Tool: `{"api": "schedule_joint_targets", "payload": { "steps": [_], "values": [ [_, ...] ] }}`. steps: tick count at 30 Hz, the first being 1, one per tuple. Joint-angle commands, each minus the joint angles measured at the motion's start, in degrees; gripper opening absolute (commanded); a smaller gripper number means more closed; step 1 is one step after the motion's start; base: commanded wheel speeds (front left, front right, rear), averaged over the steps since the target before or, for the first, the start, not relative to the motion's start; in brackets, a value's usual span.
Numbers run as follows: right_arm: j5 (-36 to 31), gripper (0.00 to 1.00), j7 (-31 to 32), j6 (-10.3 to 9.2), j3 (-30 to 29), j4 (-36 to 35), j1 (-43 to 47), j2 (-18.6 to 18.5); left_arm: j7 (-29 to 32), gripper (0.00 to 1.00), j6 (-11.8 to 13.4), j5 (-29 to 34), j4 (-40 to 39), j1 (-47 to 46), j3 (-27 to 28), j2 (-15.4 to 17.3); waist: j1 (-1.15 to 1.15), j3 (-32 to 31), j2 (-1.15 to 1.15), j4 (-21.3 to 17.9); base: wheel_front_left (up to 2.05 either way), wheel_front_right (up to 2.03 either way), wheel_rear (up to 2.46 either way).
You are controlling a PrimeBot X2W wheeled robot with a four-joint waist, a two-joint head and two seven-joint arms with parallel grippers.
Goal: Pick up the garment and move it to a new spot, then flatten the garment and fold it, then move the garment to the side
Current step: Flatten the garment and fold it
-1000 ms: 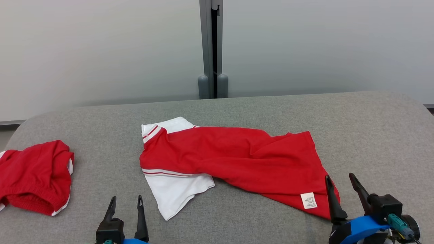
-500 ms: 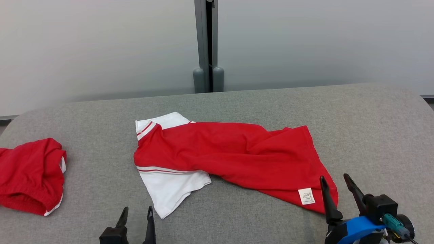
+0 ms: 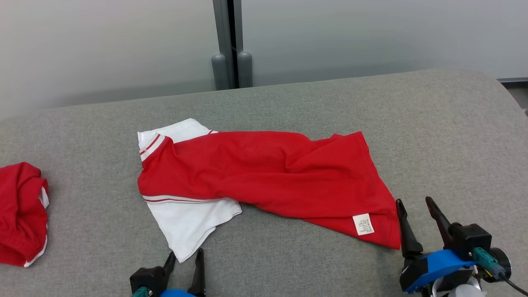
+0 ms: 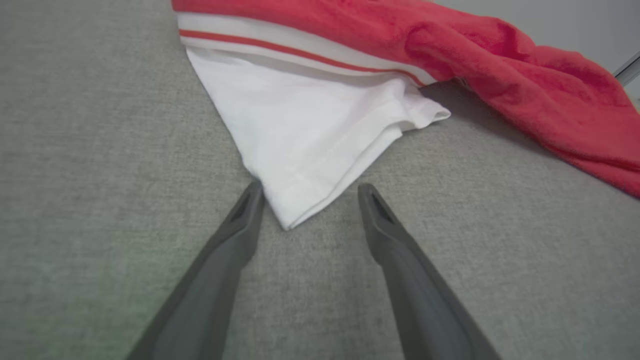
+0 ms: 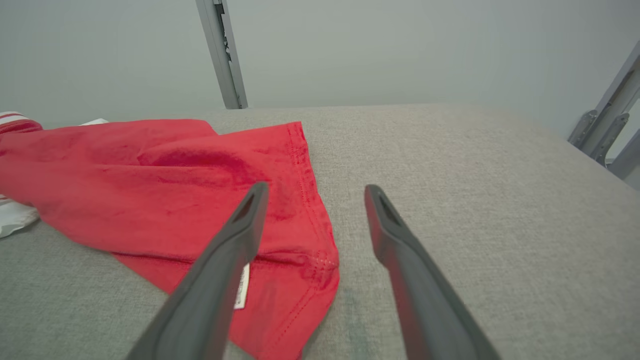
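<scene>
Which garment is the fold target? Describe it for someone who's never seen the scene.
On the grey fabric table, look to the middle: a red shirt lies spread out crosswise. Unlike the bunched red garment at the left edge, it has white sleeves and a small white label near its right-hand corner.

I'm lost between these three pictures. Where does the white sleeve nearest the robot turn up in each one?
Head view: white sleeve, lower middle, just above the left gripper.
Left wrist view: sleeve in the centre, its corner lying between the open fingers.
Right wrist view: a sliver of sleeve at the left edge.
Shared landmark: the shirt's red body, right next to the sleeve in all three.
</scene>
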Motion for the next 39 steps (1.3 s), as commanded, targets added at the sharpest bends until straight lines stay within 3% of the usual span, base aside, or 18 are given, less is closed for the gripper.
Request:
{"api": "schedule_joint_targets", "payload": {
  "steps": [1,4,5,7,13,33,34,35,36,37,38,39],
  "values": [
    [-0.42,1.0,-0.2,-0.02,-0.29,-0.29,-0.96,-0.08,-0.09,1.0,0.06,-0.86,0.55,-0.79,-0.19,0.03,-0.01,0.34,-0.01,-0.06,0.0,0.0,0.0],
    [-0.36,1.0,-0.2,-0.02,-0.73,-0.52,-1.41,-0.07,0.03,1.0,-0.19,-2.25,1.69,-1.54,-0.7,0.04,-0.01,1.16,-0.01,-0.23,0.0,0.0,0.0],
    [-0.28,1.0,-0.2,-0.01,-0.87,-0.61,-1.52,-0.07,0.07,0.72,-0.2,-2.76,2.01,-1.78,-0.89,0.03,-0.01,1.43,-0.01,-0.25,0.0,0.0,0.0],
    [0.05,1.0,-0.2,-0.02,-1.33,-0.7,-1.64,-0.08,0.08,0.0,0.08,-2.91,2.45,-2.44,-1.33,0.03,-0.01,1.94,-0.01,-0.21,0.0,0.0,0.0],
    [1.99,1.0,-0.19,-0.02,-2.29,0.48,-2.54,-0.07,0.08,0.0,0.46,-1.25,1.91,-3.81,-1.02,0.01,-0.01,3.42,-0.01,0.75,0.0,0.0,0.0],
    [4.86,0.98,-0.19,-0.02,-5.16,14.85,-6.96,-0.1,0.09,0.0,-0.29,2.97,1.49,-3.96,0.42,0.42,-0.01,5.79,-0.01,5.26,0.0,0.0,0.0],
    [4.71,0.82,-0.17,-0.01,-5.03,15.47,-6.97,-0.09,0.09,0.0,-0.28,2.98,1.45,-3.99,0.44,0.42,-0.01,5.86,-0.01,5.33,0.0,0.0,0.0],
    [4.98,0.52,-0.08,-0.01,-4.98,15.96,-6.91,-0.08,0.1,0.0,-0.23,2.98,1.41,-4.02,0.48,0.42,-0.01,5.92,-0.01,5.39,0.0,0.0,0.0],
    [5.04,0.46,-0.06,-0.01,-4.83,16.53,-6.79,-0.08,0.1,0.0,-0.19,3.05,1.36,-4.05,0.5,0.43,-0.01,5.98,-0.01,5.42,0.0,0.0,0.0],
    [5.15,0.31,-0.06,-0.01,-4.69,17.28,-6.65,0.0,0.11,0.0,-0.17,3.09,1.29,-4.07,0.57,0.43,-0.01,6.03,-0.01,5.44,0.0,0.0,0.0],
    [5.22,0.07,-0.04,-0.01,-4.55,17.77,-6.75,0.02,0.16,0.0,-0.16,3.16,1.23,-4.07,0.63,0.43,-0.01,6.04,-0.01,5.45,0.0,0.0,0.0],
    [5.34,0.07,-0.03,-0.02,-4.45,18.11,-6.93,0.01,0.16,0.0,-0.16,3.26,1.17,-4.06,0.67,0.43,-0.01,6.05,-0.01,5.44,0.0,0.0,0.0]
  ]
}}
